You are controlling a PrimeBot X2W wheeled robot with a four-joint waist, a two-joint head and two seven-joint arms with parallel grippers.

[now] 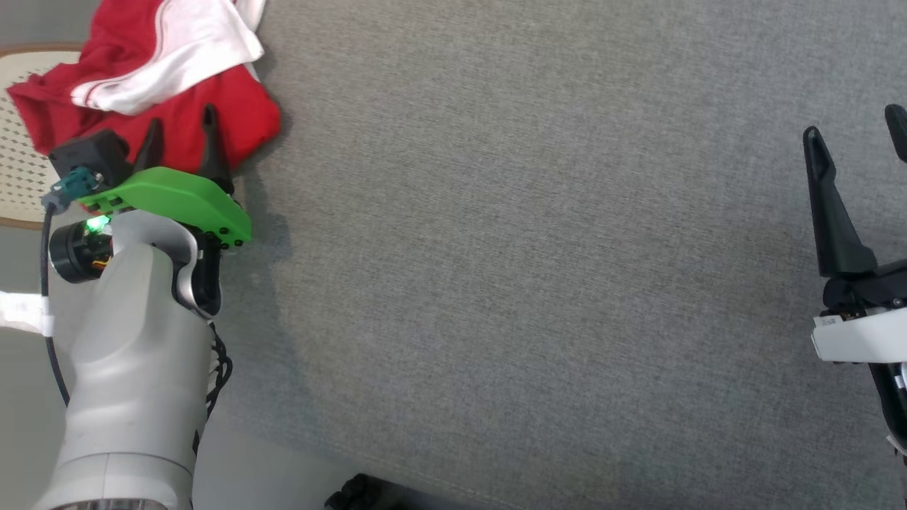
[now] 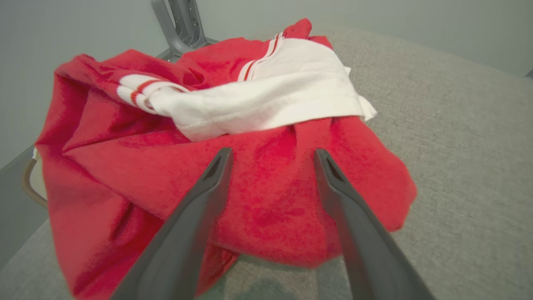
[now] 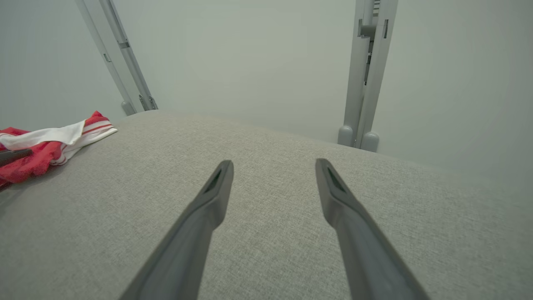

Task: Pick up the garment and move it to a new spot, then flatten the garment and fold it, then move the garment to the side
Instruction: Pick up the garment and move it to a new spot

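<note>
The garment (image 1: 149,85) is a crumpled red and white piece heaped at the far left of the grey padded surface (image 1: 538,269), partly over a woven basket. My left gripper (image 1: 181,124) hovers open at the heap's near edge, its two dark fingers spread over the red cloth. The left wrist view has the garment (image 2: 258,191) close ahead, with the left gripper (image 2: 272,153) wide and nothing between its fingers. My right gripper (image 1: 854,127) stands open at the far right, well away from the cloth. In the right wrist view the right gripper (image 3: 274,164) points over bare grey fabric, with the garment (image 3: 46,146) at the far left.
A pale woven basket (image 1: 21,177) lies under the garment's left side at the surface's edge. Grey metal frame legs (image 3: 366,75) stand behind the surface against a plain wall. Another frame leg (image 2: 179,25) rises behind the heap.
</note>
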